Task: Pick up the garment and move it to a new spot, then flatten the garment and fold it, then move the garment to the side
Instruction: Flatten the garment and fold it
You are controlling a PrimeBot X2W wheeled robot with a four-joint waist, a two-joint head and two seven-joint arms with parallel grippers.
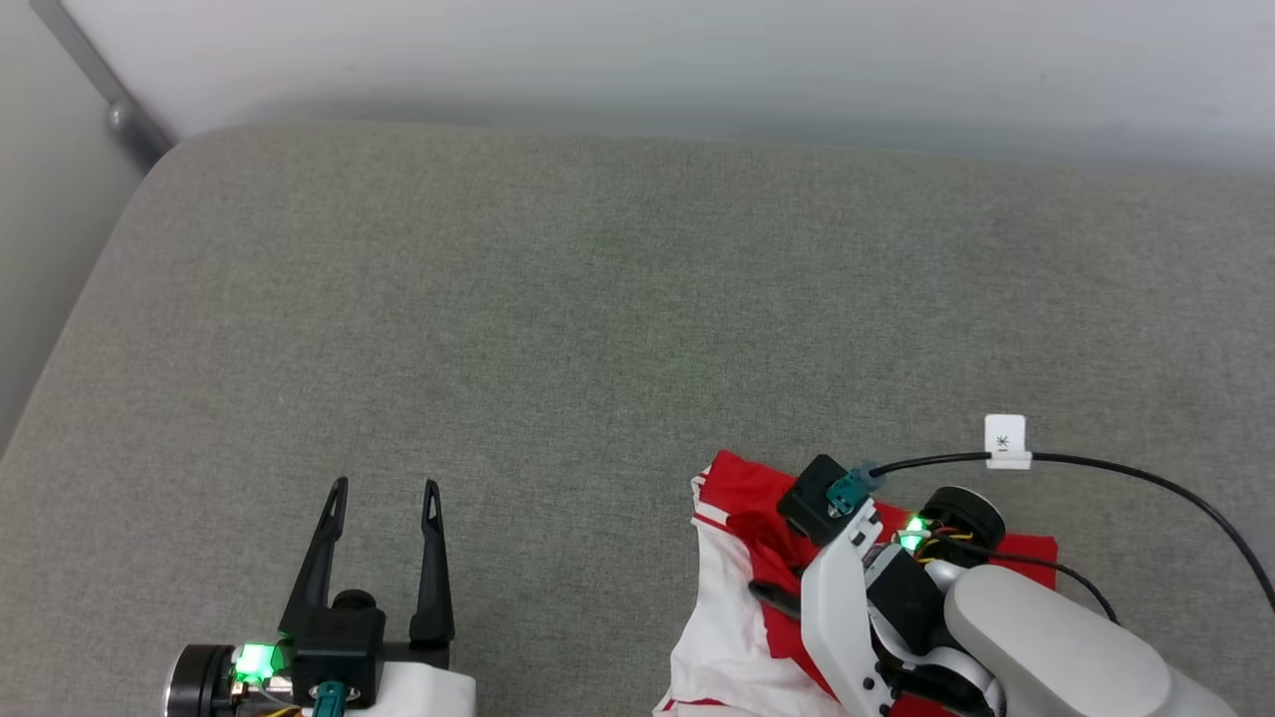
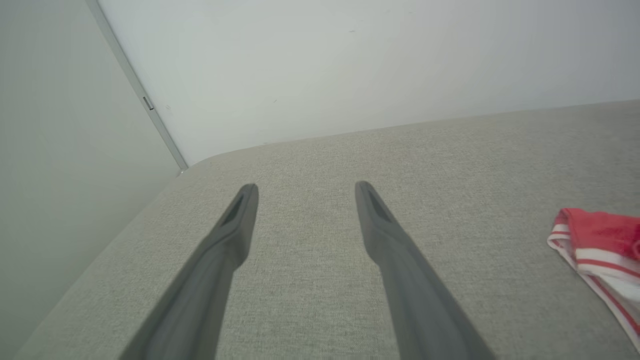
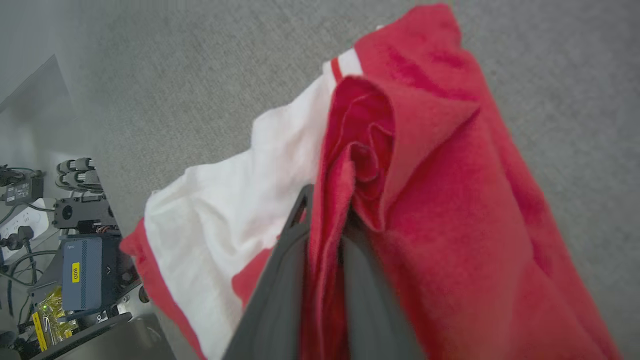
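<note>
Pinching a fold of the garment (image 3: 450,200), right gripper (image 3: 326,212) — left gripper (image 1: 385,490) spread wide over grey cushion (image 1: 598,299), black cable (image 1: 1146,472) alongside

Broad grey woven-fabric pad (image 1: 558,329) with a rounded far-left corner, a plain white wall (image 1: 637,60) along its far edge. Slanted grey metal strip (image 1: 100,80) beyond that corner. Past the pad's near edge: blue-grey ribbed box with yellow sticker (image 3: 82,272), white power strip (image 3: 20,224), black adapter brick (image 3: 22,189).

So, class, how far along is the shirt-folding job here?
Done: the right gripper is shut on a fold of the garment. In hand: the pickup; it lies bunched on the grey cushion. Left: moving, flattening, folding, setting aside; the left gripper stands open.
</note>
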